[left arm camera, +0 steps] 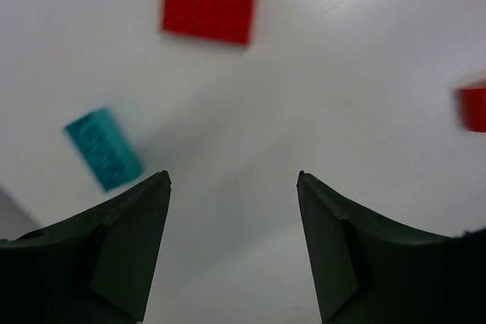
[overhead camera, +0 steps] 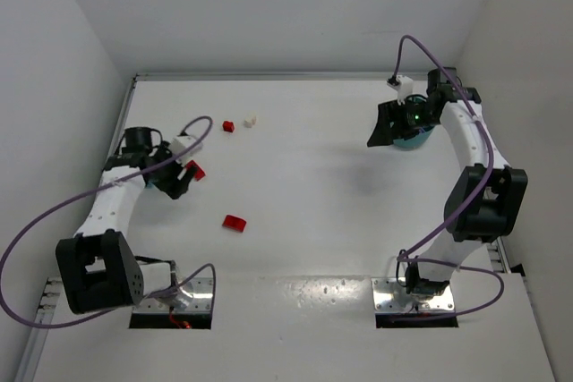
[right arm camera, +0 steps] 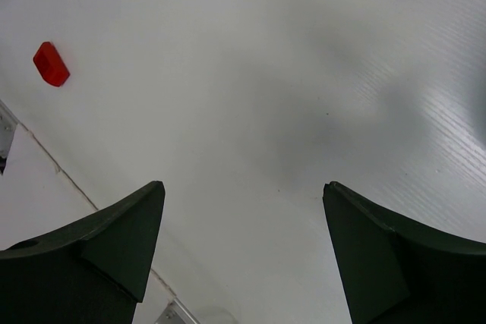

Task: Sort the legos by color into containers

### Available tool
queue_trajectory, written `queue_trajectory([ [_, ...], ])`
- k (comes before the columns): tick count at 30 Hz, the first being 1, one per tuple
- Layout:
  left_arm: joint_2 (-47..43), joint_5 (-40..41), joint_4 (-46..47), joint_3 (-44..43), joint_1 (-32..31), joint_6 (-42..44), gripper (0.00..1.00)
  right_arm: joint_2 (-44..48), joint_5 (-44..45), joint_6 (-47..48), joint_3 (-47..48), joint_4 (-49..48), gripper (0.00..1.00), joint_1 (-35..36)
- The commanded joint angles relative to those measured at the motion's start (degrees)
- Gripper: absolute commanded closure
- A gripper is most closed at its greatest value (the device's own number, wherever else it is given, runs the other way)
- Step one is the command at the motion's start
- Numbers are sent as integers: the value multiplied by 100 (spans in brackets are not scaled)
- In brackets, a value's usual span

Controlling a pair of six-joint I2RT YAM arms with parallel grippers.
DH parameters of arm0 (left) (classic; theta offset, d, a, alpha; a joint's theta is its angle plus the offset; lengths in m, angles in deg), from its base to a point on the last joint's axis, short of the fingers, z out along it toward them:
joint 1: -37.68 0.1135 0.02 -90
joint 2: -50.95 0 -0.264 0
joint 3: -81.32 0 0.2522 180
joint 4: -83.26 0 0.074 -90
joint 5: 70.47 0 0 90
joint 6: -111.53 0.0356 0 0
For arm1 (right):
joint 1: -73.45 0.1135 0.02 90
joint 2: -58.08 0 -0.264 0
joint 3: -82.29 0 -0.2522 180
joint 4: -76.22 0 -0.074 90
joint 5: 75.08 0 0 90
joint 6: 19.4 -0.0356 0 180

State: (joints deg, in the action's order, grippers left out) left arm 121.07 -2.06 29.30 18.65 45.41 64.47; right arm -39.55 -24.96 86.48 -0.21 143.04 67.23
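Note:
My left gripper (overhead camera: pixel 180 182) is open and empty at the left of the table, and it also shows in the left wrist view (left arm camera: pixel 234 180). Ahead of it in that view lie a light blue brick (left arm camera: pixel 102 148), a red brick (left arm camera: pixel 206 14) and another red brick (left arm camera: pixel 472 108) at the right edge. From above, a red brick (overhead camera: pixel 194 170) lies right beside the left gripper and another (overhead camera: pixel 235 223) nearer the middle. A small red brick (overhead camera: pixel 228 126) and a white brick (overhead camera: pixel 251 120) lie farther back. My right gripper (overhead camera: pixel 383 129) is open and empty (right arm camera: pixel 243 186), beside the teal tub (overhead camera: pixel 414 140), which the arm partly hides.
White walls (overhead camera: pixel 81 33) close in the table at left, back and right. The right wrist view shows bare table, one red brick (right arm camera: pixel 51 64) at far left and a table edge (right arm camera: pixel 45 153). Purple cables (overhead camera: pixel 54 212) loop off both arms.

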Motion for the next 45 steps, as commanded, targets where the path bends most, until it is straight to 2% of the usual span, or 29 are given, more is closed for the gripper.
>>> queue_trajectory([
  [1,194,1069,487,-277,1024,-708,27,69,-169,109,-25,-50,16,24],
  [5,799,1121,435,-706,1897,-533,24,-73,-222,47,89,-103,16,24],
  [8,1441,929,259,-1067,2249,-410,23,-125,-275,47,89,-103,16,24],
  [16,2268,655,189,-1639,2251,-163,18,-178,-275,-6,142,-103,16,77],
  [20,2575,366,39,-1745,2190,-93,17,-178,-222,-6,89,-103,16,77],
  [29,3067,365,293,-1797,1944,-259,13,-292,-222,-6,194,-50,16,77],
  [32,3139,365,451,-1798,1874,-312,17,-345,-170,-6,195,-50,17,77],
  [35,3200,505,671,-1798,1751,-505,30,-345,-169,-6,248,-50,20,77],
  [36,3252,576,672,-1798,1680,-558,38,-345,-169,-6,248,-50,21,77],
  [42,3253,699,777,-1666,1627,-558,56,-345,-169,47,371,72,24,130],
  [45,2981,349,717,-1552,1627,-489,65,-398,-415,100,476,204,27,130],
])
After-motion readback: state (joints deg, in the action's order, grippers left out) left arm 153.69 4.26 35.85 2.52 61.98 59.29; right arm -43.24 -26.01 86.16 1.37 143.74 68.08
